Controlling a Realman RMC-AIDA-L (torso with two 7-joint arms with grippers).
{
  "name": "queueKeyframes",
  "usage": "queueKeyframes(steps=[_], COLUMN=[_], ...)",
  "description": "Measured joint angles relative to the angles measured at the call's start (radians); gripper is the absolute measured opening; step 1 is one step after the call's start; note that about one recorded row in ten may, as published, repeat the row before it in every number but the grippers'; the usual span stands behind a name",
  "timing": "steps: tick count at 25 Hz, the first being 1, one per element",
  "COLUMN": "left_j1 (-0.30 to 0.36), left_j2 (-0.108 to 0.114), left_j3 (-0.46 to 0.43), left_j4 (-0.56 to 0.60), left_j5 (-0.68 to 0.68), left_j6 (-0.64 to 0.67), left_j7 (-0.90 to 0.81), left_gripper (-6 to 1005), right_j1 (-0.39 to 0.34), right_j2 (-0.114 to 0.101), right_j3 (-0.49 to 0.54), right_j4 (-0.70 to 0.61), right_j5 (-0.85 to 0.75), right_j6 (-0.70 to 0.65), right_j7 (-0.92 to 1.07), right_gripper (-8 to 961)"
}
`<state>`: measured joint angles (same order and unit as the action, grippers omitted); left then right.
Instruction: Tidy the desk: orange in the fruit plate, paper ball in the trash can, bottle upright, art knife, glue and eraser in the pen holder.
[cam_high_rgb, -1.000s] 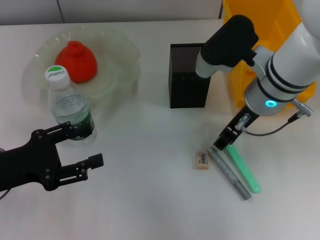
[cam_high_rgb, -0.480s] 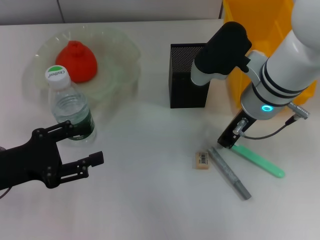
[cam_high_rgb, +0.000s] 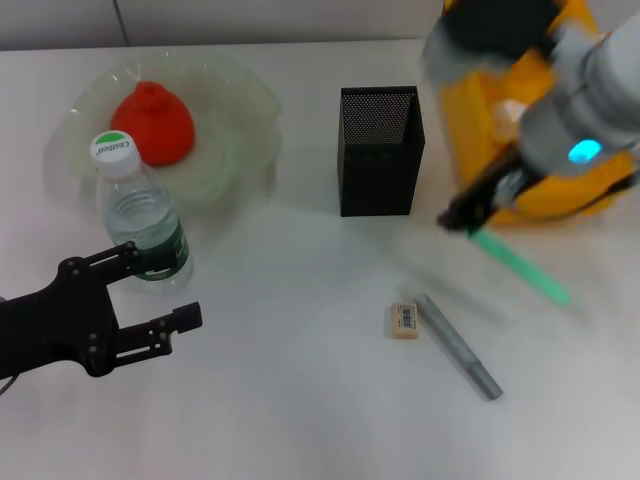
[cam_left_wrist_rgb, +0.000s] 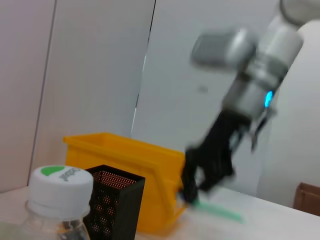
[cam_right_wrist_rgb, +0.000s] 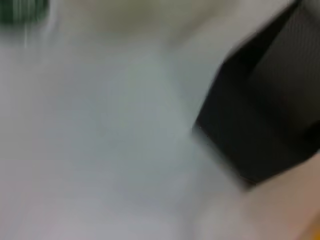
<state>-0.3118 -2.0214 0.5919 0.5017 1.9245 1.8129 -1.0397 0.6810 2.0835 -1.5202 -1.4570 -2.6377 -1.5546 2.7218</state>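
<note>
The orange (cam_high_rgb: 152, 122) lies in the fruit plate (cam_high_rgb: 250, 110) at the far left. The bottle (cam_high_rgb: 140, 215) stands upright in front of the plate; its cap shows in the left wrist view (cam_left_wrist_rgb: 60, 185). My left gripper (cam_high_rgb: 165, 287) is open and empty, just in front of the bottle. My right gripper (cam_high_rgb: 470, 215) is shut on a long green stick (cam_high_rgb: 520, 265) and holds it in the air between the pen holder (cam_high_rgb: 378, 150) and the trash can (cam_high_rgb: 480, 130). The eraser (cam_high_rgb: 404, 320) and a grey pen-shaped tool (cam_high_rgb: 458, 347) lie on the table. The paper ball is not clearly seen.
The white table's far edge meets a pale wall behind the plate and holder. In the left wrist view the trash can (cam_left_wrist_rgb: 135, 160) stands behind the pen holder (cam_left_wrist_rgb: 112, 205), with the right gripper (cam_left_wrist_rgb: 192, 192) and the green stick (cam_left_wrist_rgb: 217, 211) beside them. The right wrist view shows the holder (cam_right_wrist_rgb: 265, 125).
My right gripper has lifted the green stick off the table and swung it up and back toward the holder and bin. The left arm has barely moved.
</note>
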Motion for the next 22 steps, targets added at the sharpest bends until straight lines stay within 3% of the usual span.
queueKeyframes(steps=[4,8,10,15,22], left_j1=[-0.001,-0.002,-0.001,-0.002,-0.001], left_j2=[0.001,0.000,-0.002,-0.005,-0.007], left_j3=[0.000,0.000,0.000,0.000,0.000], left_j4=[-0.003,-0.007,-0.007,-0.008,-0.008], left_j5=[0.000,-0.001,-0.001,0.000,-0.001], left_j6=[-0.001,-0.001,-0.002,-0.004,-0.007], left_j7=[0.000,-0.003,-0.005,-0.008,-0.008], left_gripper=[769,769,769,769,769], right_j1=[-0.050,-0.112,-0.133,-0.122,-0.034], right_j2=[0.001,-0.002,-0.002,-0.002,0.001], right_j3=[0.232,0.455,0.513,0.530,0.531], right_j4=[-0.189,-0.134,-0.005,0.419,0.893], right_j5=[0.175,0.517,0.697,1.065,1.240], right_j6=[-0.005,0.122,0.201,0.315,0.373], right_j7=[-0.075,-0.265,-0.413,-0.854,-1.287], right_gripper=[172,173,173,173,188])
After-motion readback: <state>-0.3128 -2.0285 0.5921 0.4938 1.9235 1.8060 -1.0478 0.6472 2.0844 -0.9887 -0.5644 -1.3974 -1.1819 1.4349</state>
